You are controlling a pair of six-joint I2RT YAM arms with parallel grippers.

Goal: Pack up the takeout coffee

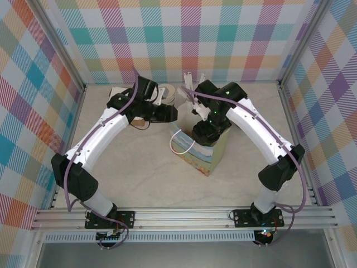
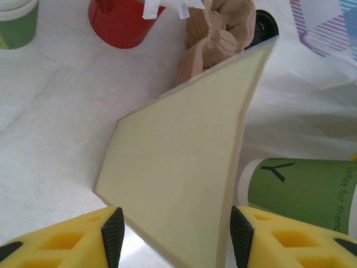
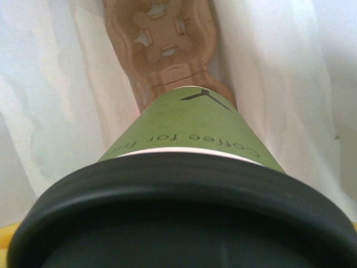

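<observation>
Coffee (image 3: 189, 137) (black-lidded), apparently inside bag (image 3: 56, 111)

The takeout coffee (image 3: 195, 131) is olive green with dark lettering, a thin white band and a matte black lid (image 3: 184, 223). The cup carrier (image 3: 162, 50) is tan-brown. The paper bag (image 1: 195, 159) shows wavy bands of sand, green and blue outside. The far red cup (image 2: 120, 22) is glossy. The left gripper (image 2: 174, 237) has yellow fingers (image 2: 61, 243) with black pads (image 2: 113, 237). The walls (image 1: 33, 89) are pastel plaid and the table (image 1: 167, 190) is cream, faintly marbled.
</observation>
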